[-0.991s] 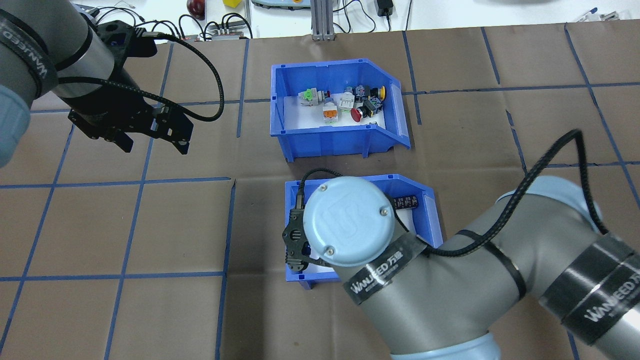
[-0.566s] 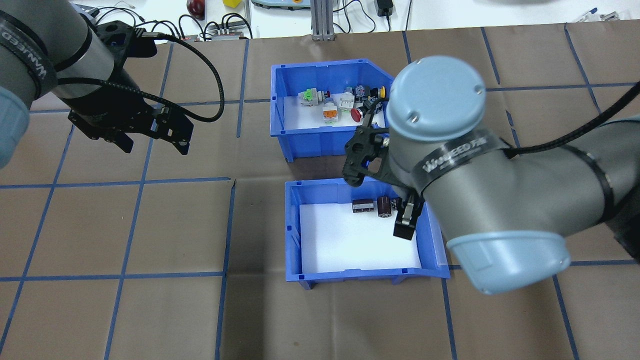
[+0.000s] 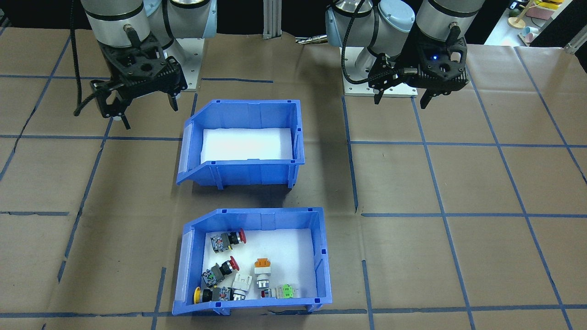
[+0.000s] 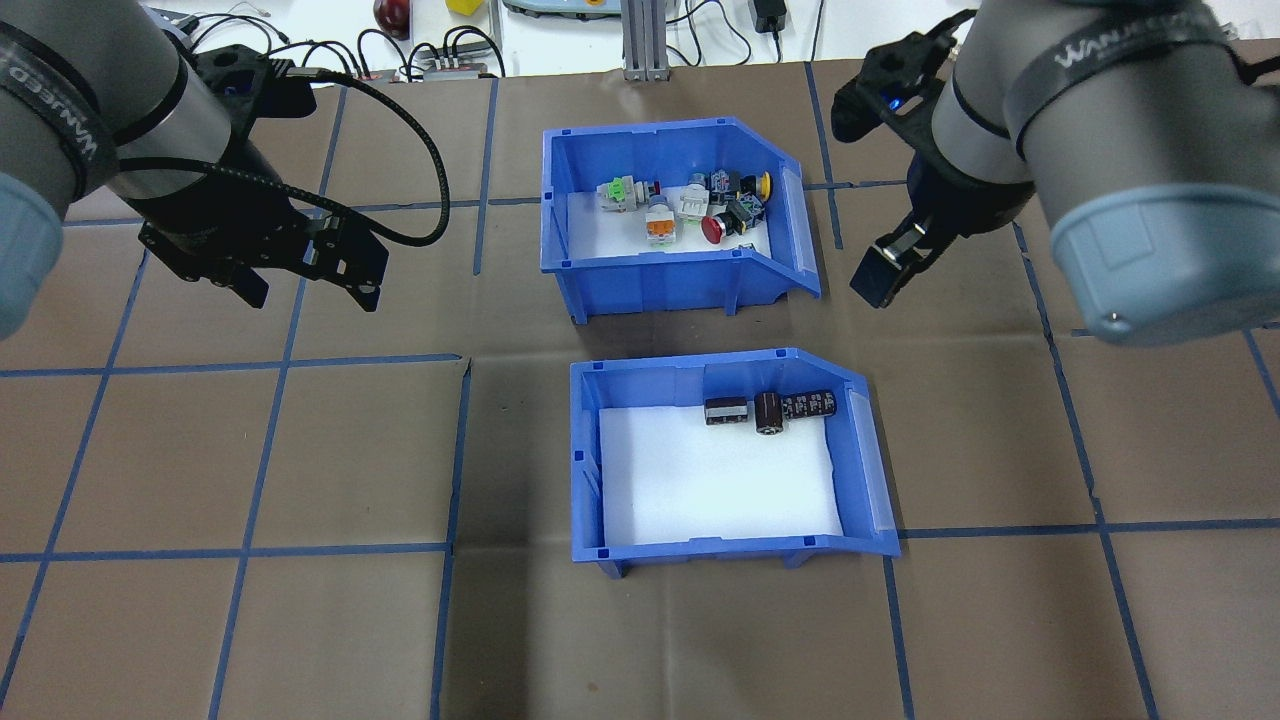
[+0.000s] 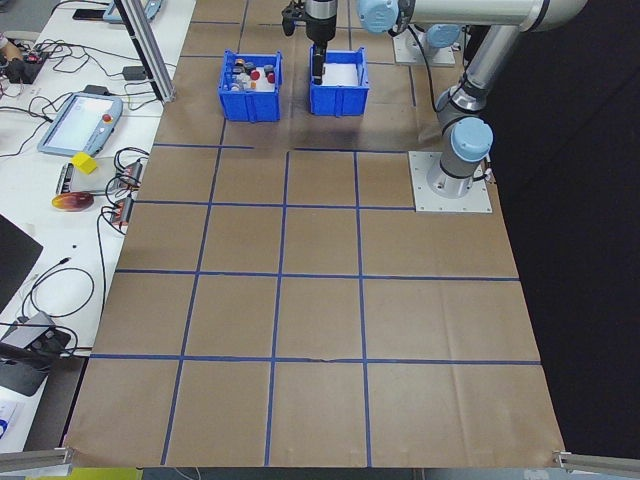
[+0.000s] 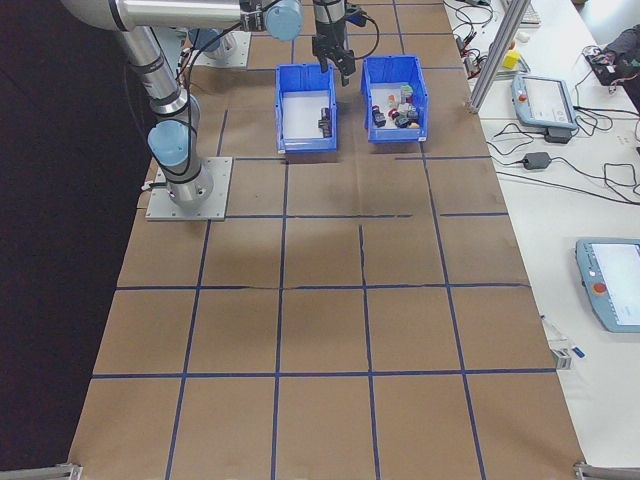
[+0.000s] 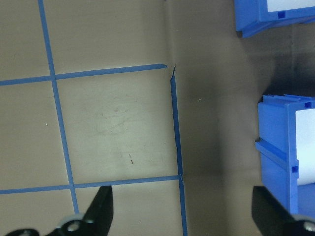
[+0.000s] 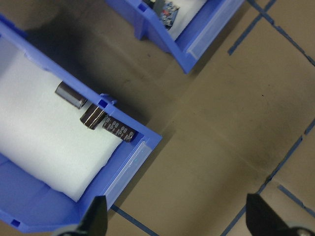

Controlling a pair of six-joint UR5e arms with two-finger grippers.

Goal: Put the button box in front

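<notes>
the button box [image 4: 600, 270] is smooth blue plastic with a faint sheen — its floor matt white foam, the switches inside capped in glossy coloured plastic. the second bin [image 4: 590, 500] matches it. matt brown paper [image 4: 250, 640], creased in places, covers the table under blue tape lines [image 4: 340, 550]. the arm shells [image 4: 1100, 150] look like satin grey metal — the grippers matt black.

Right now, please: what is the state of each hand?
Left hand: open, holding nothing, above bare table.
Right hand: open, holding nothing, raised beside the bins.
</notes>
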